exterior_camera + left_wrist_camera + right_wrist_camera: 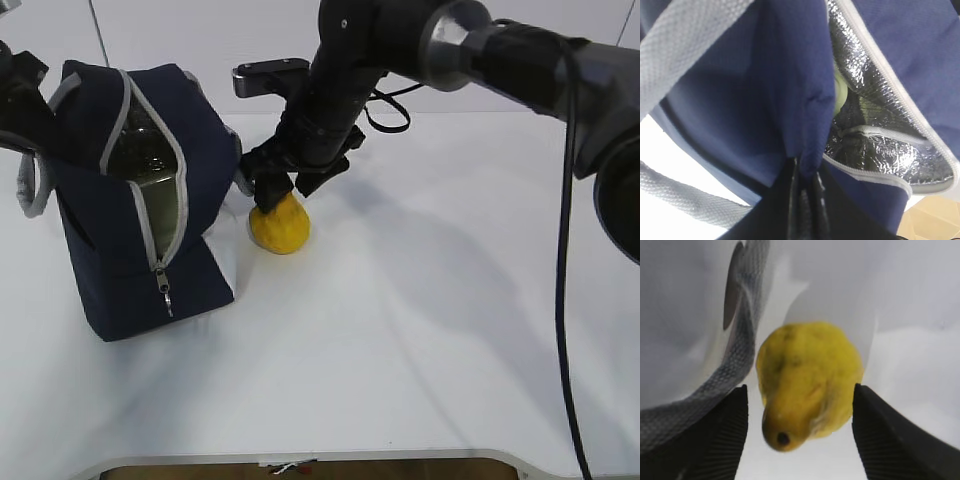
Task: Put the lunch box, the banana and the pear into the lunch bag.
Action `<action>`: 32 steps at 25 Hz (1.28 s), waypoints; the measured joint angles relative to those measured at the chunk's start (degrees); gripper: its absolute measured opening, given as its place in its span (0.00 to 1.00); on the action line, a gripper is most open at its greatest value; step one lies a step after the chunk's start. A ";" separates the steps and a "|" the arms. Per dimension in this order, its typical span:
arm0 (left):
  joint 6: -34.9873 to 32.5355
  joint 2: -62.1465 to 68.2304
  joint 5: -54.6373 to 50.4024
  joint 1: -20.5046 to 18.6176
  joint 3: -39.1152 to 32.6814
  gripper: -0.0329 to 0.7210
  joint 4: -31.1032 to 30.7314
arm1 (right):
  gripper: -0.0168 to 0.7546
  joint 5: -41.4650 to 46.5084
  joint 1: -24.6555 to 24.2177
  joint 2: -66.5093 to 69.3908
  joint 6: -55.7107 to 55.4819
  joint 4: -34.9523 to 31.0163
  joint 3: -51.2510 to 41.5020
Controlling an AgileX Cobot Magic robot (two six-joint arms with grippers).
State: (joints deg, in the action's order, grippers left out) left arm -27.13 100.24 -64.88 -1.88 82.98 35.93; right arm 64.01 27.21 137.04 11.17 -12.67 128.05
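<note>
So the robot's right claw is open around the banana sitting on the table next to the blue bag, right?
Almost. The right claw is open around a pear, not a banana. The right wrist view shows its round yellow body and narrow neck between the fingers. It does sit on the table next to the blue bag.

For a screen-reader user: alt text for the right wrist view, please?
A small yellow pear with brownish blotches lies on a white table between the open right gripper's two dark ribbed fingers, untouched. A grey woven strap curves past at left.
</note>
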 joint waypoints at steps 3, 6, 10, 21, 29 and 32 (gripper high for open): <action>0.00 0.00 0.00 0.00 0.00 0.06 0.00 | 0.69 -1.34 0.00 0.00 0.37 -0.13 0.00; 0.00 0.00 0.00 0.00 0.00 0.06 0.00 | 0.69 -1.58 0.00 0.20 0.60 -0.13 0.00; 0.00 0.00 0.00 0.00 0.00 0.06 0.00 | 0.69 -1.58 0.00 0.44 0.71 -0.13 0.00; 0.00 0.00 0.00 0.00 0.00 0.06 0.00 | 0.38 -1.29 0.00 0.57 0.84 -0.13 0.26; 0.00 0.00 -0.09 0.00 0.00 0.06 0.00 | 0.36 6.52 0.00 0.77 0.84 1.98 6.55; 0.00 0.00 -0.62 0.00 0.00 0.06 0.00 | 0.36 7.03 0.00 -0.66 0.84 5.00 6.77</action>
State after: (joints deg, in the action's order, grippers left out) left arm -27.13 100.24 -65.50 -1.88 82.98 35.93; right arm 71.04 27.21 136.37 12.01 -7.68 134.83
